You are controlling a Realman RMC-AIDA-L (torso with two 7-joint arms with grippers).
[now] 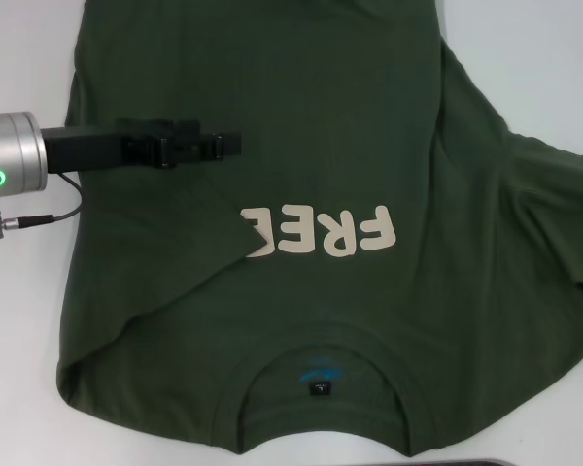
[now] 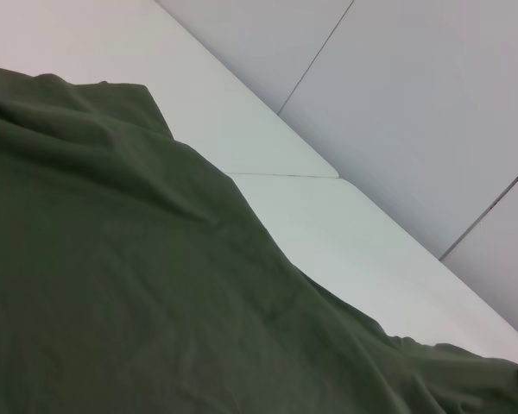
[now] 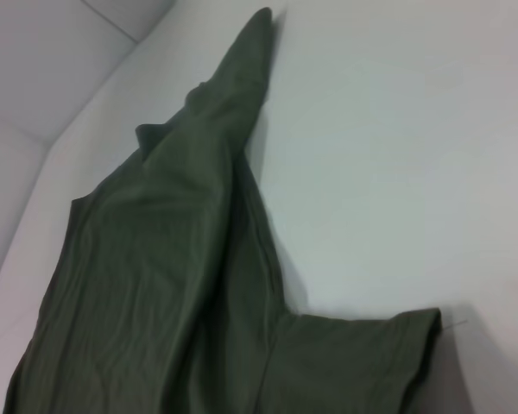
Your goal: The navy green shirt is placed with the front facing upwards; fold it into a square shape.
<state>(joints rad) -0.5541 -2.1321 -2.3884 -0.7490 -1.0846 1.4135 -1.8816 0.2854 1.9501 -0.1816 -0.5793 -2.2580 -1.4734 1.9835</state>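
Across the white counter (image 1: pixel 525 58) lies the dark olive-green cotton shirt (image 1: pixel 350 146), left side folded inward, with the black left hand (image 1: pixel 228 146) hovering above it, its grip open.

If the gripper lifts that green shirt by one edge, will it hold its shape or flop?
The navy green shirt will likely flop and drape: it already lies wrinkled, its left side folded over the lettering. It probably drags along the white table rather than sliding as one.
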